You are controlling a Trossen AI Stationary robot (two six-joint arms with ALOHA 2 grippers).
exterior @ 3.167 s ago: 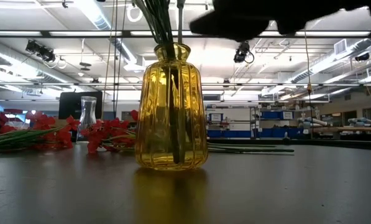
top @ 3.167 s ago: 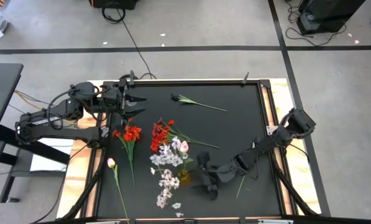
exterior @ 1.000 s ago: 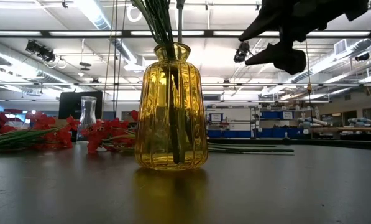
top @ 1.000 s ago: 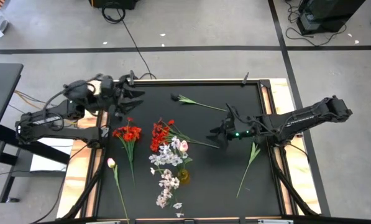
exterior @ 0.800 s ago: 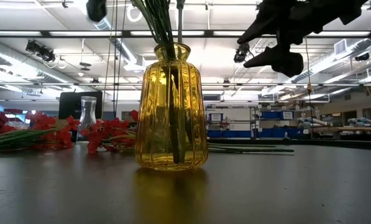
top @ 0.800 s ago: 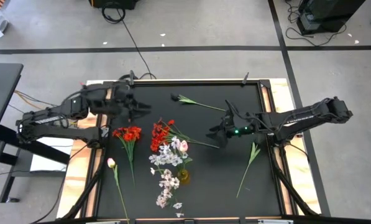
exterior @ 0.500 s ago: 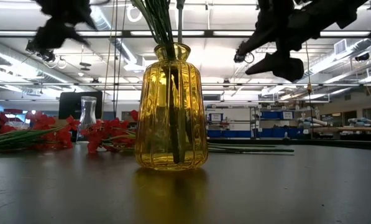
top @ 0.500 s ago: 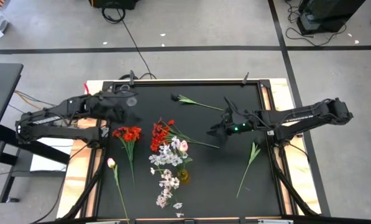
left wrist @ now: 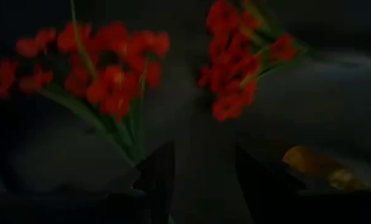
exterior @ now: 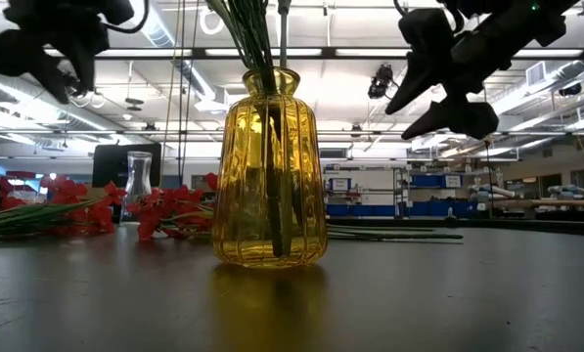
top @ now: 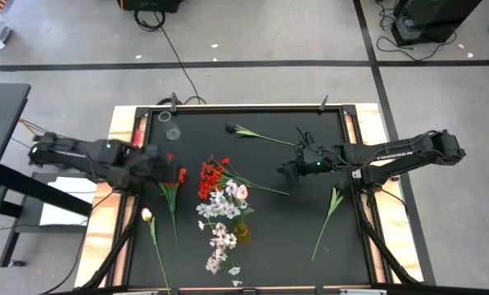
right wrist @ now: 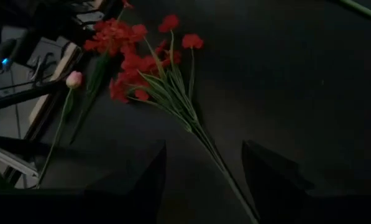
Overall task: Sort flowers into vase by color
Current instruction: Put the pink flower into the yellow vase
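Two red blossom bunches lie flat on the black table: the left bunch (top: pixel 175 177) (left wrist: pixel 98 71) and the middle bunch (top: pixel 210 176) (right wrist: pixel 149 67). A pale pink tulip (top: pixel 146 215) (right wrist: pixel 74 79) lies near the left edge. White-lilac sprays (top: pixel 221 211) stand with their stems in the yellow vase (top: pixel 242 232) (exterior: pixel 272 166). My left gripper (top: pixel 165 164) (left wrist: pixel 204 180) hovers open over the left bunch, hiding part of its blossoms. My right gripper (top: pixel 286 170) (right wrist: pixel 204 180) is open above the middle bunch's stem (right wrist: pixel 215 155), which runs between its fingers in the wrist view.
A small clear vase (top: pixel 173 131) (exterior: pixel 138 176) stands by the far left corner. A dark-headed flower lies at the far middle (top: pixel 260 135) and a green leafy stem on the right (top: pixel 329 206). The white-lilac sprays reach toward the table's near edge.
My left gripper has swung from the far left corner by the clear vase toward the near edge and down, and now stands over the left red bunch. My right gripper has moved from near the yellow vase to above the middle bunch's stem end. No flower has moved.
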